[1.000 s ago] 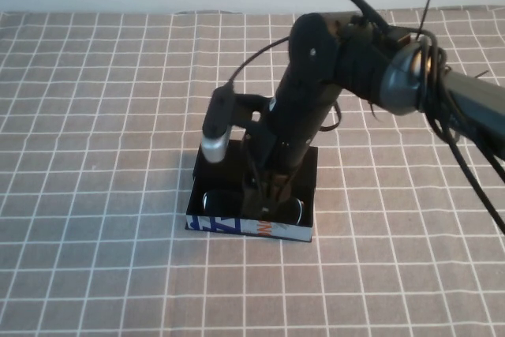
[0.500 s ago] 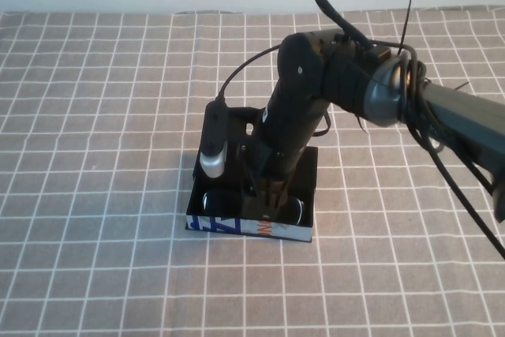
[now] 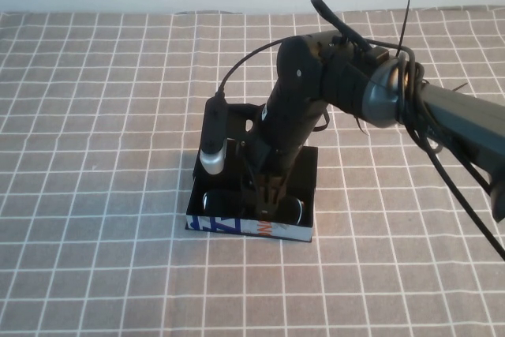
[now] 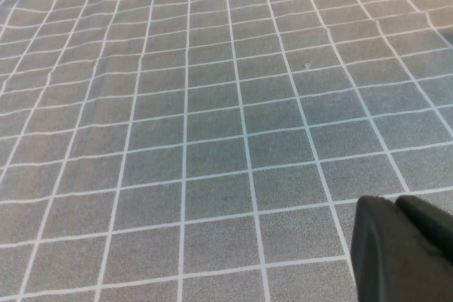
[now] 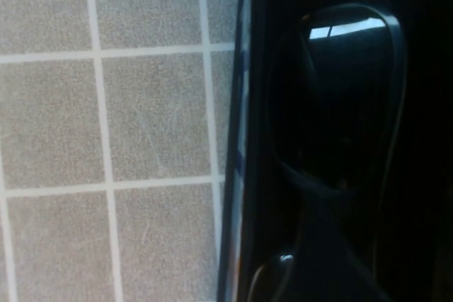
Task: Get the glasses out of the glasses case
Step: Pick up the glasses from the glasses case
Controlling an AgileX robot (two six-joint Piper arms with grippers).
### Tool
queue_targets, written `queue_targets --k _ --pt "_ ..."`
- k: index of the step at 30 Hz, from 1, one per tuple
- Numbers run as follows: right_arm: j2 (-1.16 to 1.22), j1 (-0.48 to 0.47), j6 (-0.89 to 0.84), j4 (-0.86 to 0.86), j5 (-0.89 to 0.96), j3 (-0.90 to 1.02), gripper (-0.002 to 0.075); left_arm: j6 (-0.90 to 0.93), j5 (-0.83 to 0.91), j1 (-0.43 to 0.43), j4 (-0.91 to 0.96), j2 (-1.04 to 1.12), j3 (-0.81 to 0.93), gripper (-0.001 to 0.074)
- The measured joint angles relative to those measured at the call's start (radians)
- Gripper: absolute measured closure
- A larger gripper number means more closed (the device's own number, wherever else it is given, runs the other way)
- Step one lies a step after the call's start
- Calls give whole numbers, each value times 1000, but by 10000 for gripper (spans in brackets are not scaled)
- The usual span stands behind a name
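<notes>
I see the table covered by a grey cloth [image 3: 95, 116] with a white grid, and it fills almost all of the high view. The right arm [image 3: 442, 116] comes in from the right side, bends at a thick black elbow above the middle of the table, and then goes steeply down into the open case [image 3: 250, 225]. A cable [image 3: 245, 65] makes a loop from the arm to a small camera with a silver end [image 3: 211, 159] on the wrist.

The case stands in the middle of the table with its lid flipped back under the arm and its white printed front toward me. The glasses [image 3: 293, 211] lie inside the case, along the front wall; I see one dark lens on each side of the gripper.

The right gripper [image 3: 266, 199] points down, with its tips in the case at the middle of the glasses. I cannot tell how its jaws stand, because all is black there. In the right wrist view one lens [image 5: 340, 97] fills the dark inside, beside the case wall [image 5: 239, 139].

Of the left gripper [image 4: 403, 245] I see only a black part over bare cloth, well apart from the case; its jaws I cannot tell.
</notes>
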Motion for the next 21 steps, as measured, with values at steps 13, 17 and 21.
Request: queue_targets --k 13,17,21 --pt "39 0 19 -23 -2 -1 413 0 0 0 0 0 0 739" --pt "46 0 19 -23 -2 -1 421 0 0 0 0 0 0 740" --pt "46 0 20 -25 -4 -1 505 0 0 0 0 0 0 739"
